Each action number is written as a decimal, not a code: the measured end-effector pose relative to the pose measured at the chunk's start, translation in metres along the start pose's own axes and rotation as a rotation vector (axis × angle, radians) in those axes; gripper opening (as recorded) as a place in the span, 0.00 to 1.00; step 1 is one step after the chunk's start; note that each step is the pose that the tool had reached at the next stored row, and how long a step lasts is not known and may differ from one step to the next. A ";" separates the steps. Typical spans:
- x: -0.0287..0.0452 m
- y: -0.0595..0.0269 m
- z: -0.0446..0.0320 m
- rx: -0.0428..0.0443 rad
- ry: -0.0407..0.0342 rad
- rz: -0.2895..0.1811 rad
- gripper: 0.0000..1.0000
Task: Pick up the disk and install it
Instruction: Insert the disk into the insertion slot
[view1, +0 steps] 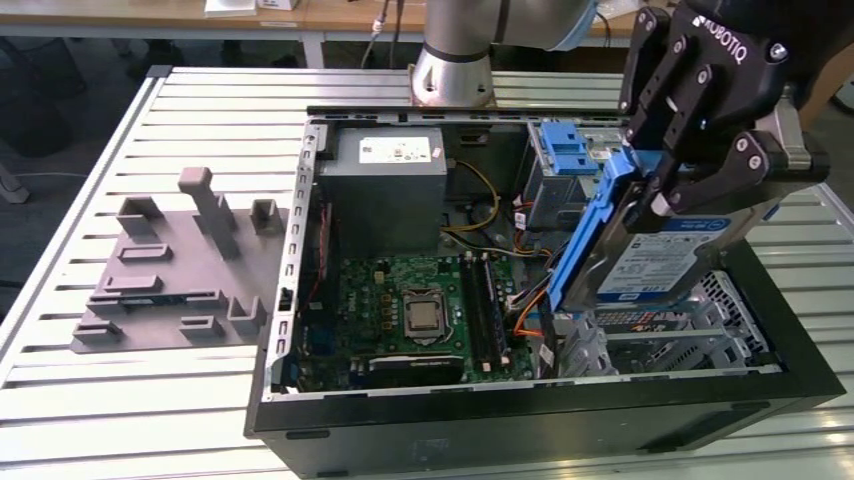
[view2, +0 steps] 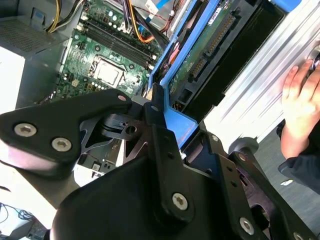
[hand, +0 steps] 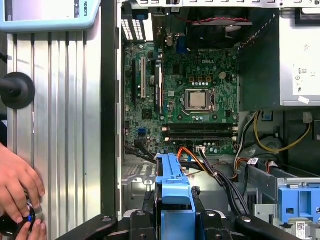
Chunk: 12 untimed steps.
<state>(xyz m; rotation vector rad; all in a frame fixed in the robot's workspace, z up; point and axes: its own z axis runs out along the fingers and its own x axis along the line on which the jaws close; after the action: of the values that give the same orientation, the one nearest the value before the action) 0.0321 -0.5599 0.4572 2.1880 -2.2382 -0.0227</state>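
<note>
Hard drive (view1: 661, 258): hanging on edge, clamped in closed gripper (view1: 663, 200), at three o'clock from motherboard (view1: 400, 300); risking snagging orange cables (view1: 531, 322) if tilting.

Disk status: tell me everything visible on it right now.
The disk is a flat grey-metal hard drive with a blue-and-white label face, edged by a blue plastic carrier frame. The second wrist view shows its green circuit-board underside. It stands on edge, tilted, clamped at its upper end by the end effector, over the drive cage at the exterior view's right of the open computer case. Whether it touches the cage is unclear.
</note>
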 end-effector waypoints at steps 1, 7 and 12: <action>0.0000 -0.0011 0.0002 0.0000 0.0000 0.000 0.36; -0.0002 -0.0077 0.0015 0.0000 0.0000 0.000 0.36; -0.0003 -0.0126 0.0026 0.0000 0.0000 0.000 0.36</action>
<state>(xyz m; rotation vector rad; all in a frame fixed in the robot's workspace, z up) 0.0446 -0.5599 0.4544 2.1881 -2.2381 -0.0227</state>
